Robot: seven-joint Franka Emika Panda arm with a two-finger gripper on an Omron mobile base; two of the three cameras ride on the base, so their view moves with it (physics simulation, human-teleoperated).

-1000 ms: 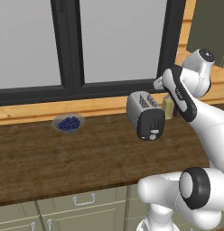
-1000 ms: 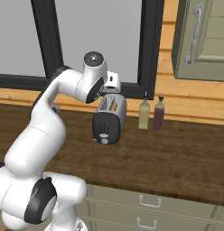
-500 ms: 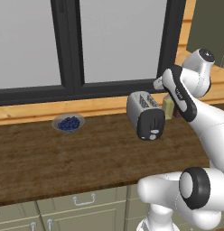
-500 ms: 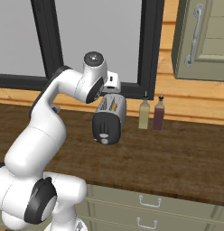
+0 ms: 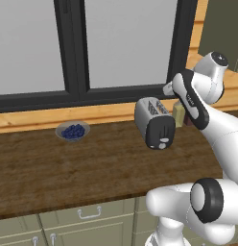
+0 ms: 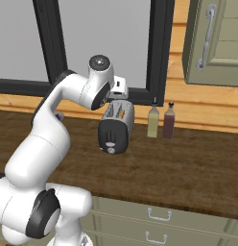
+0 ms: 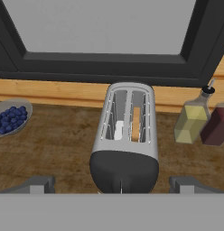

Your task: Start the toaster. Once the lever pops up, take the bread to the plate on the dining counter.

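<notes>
1. The brown wooden worktop (image 5: 68, 168) runs under the window and carries everything here; pale drawers sit below its front edge.
2. My arm bends over the worktop, and my gripper (image 7: 112, 191) hangs above the near end of the toaster (image 7: 126, 135). In the hand view the finger tips stand wide apart, one on each side of the toaster's dark end, with nothing between them and nothing held.
3. The toaster stands on the worktop near the window sill, dark end towards me. In the hand view its right slot holds the bread (image 7: 136, 124), a tan slice sunk between the wires; a white patch shows in the left slot, and I cannot tell what it is.
4. Two bottles stand just beside the toaster: a yellowish one (image 7: 191, 119) and a dark red one (image 7: 216, 124), the red one cut off by the picture's edge.
5. A small grey bowl (image 5: 72, 131) well apart from the toaster holds blueberries.
6. The lever (image 5: 163, 139) is a pale mark on the dark end panel, too small to read its height.
7. Against the pictures from a second ago, arm, toaster and bowl sit in the same places.
</notes>
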